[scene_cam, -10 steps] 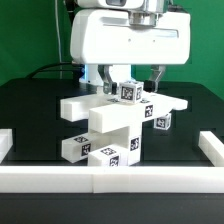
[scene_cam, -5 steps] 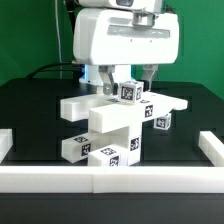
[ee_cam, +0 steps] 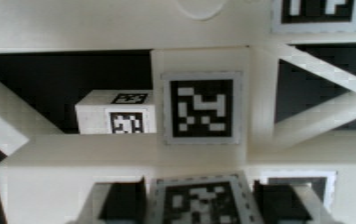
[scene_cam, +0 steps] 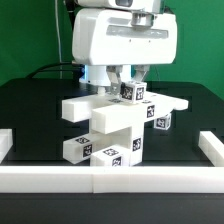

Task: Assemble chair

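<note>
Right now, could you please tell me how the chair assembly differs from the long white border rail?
The chair assembly rises in several stacked levels; the border rail lies low along the table. The chair assembly carries black-and-white tag stickers; the border rail shows none. The chair assembly sits just below the end effector; the border rail lies apart from it. Both are white.
</note>
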Tool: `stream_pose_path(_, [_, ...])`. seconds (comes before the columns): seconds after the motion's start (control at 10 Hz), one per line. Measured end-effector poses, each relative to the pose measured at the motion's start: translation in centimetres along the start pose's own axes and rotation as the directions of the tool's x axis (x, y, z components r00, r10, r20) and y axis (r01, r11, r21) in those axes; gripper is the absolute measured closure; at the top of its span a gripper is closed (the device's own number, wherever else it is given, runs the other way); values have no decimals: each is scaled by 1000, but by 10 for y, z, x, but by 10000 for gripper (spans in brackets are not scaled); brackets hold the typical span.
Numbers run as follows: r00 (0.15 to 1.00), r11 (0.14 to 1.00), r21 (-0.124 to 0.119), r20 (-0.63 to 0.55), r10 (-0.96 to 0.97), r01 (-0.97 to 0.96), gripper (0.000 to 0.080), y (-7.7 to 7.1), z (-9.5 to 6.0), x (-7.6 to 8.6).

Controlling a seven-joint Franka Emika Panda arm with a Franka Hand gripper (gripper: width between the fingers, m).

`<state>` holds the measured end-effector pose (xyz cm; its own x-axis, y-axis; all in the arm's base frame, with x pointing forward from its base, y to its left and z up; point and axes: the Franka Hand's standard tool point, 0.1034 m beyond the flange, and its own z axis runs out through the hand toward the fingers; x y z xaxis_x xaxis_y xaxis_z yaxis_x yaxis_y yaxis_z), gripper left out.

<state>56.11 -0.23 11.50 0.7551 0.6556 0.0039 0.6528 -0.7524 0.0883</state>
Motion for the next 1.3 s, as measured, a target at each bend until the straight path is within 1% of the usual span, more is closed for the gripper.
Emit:
stream_pose_path(0.3, [999, 999, 0, 0, 53, -53, 515, 0, 0, 0])
stream_pose_path(0.7, [955, 955, 0, 0, 296, -296, 515, 0, 0, 0])
stream_pose_path(1.0, [853, 853, 1, 0, 522, -522, 514, 0, 0, 0])
stream_pose_path(1.1, [787, 787, 2, 1, 617, -617, 514, -1, 1, 0])
stream_pose_path(1.2, [771, 771, 2, 1, 637, -637, 514, -1, 1, 0])
stream_pose_path(1.3, [712, 712, 2, 1, 702, -702, 514, -1, 1, 1])
